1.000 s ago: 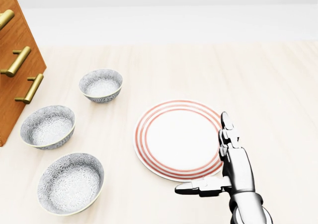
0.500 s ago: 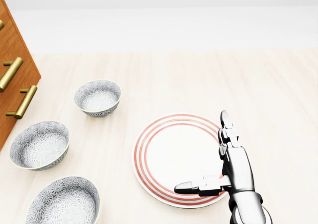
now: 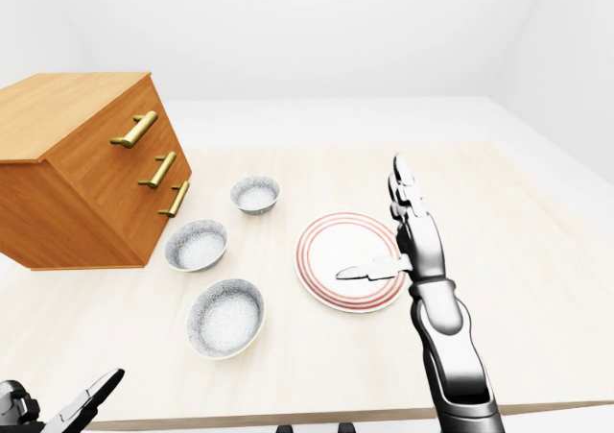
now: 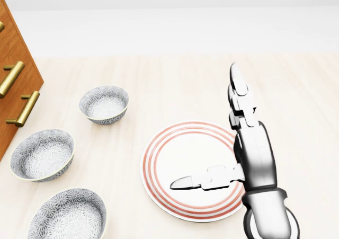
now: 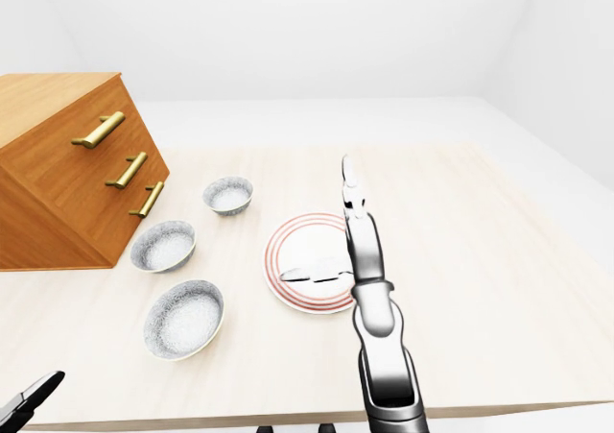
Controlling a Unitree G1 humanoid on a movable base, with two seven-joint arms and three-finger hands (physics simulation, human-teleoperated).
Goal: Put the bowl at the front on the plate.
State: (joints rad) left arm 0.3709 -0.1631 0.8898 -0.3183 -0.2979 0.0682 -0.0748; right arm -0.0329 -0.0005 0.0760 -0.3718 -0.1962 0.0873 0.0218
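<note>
Right hand (image 4: pixel 233 138) now higher, over plate (image 4: pixel 159 186).

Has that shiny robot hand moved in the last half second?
Yes. The right hand has risen toward the head view's top against the unmoved plate; its thumb now reaches further left over it.

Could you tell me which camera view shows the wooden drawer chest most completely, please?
The left-eye view: the wooden drawer chest shows most fully, with its top and three brass handles. The right-eye view crops more of its left side at the frame edge. The head view catches only a slice of its drawer face at the left edge.
</note>
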